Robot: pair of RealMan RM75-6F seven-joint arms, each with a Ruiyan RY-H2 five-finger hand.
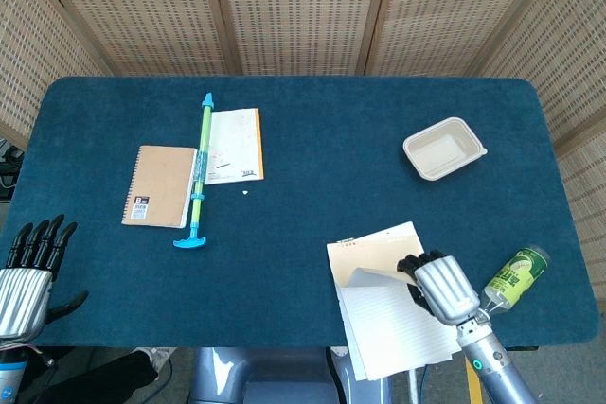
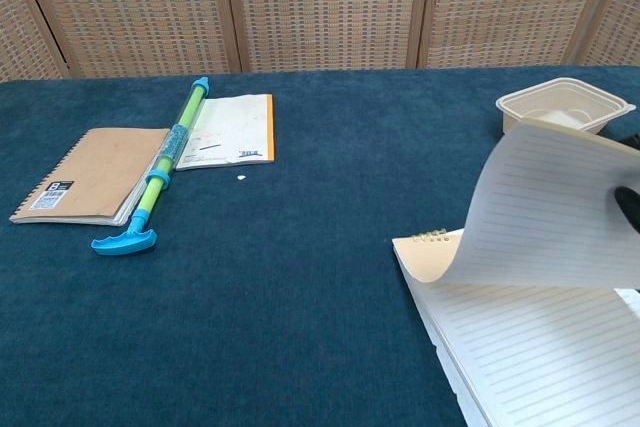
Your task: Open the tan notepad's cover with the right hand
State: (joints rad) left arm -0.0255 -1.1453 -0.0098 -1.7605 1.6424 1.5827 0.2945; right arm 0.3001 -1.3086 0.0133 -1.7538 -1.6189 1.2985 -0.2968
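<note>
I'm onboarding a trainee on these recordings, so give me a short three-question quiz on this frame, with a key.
1. True or false: the left hand holds something.
2. Which lies nearest the right hand: A) the bottle, B) the tray, C) the blue-green pump?
3. In the chest view, how does the tan notepad's cover stand?

Key: 1 false, it is empty with fingers apart. 2 A. 3 Lifted and curling upward, lined pages exposed beneath.
</note>
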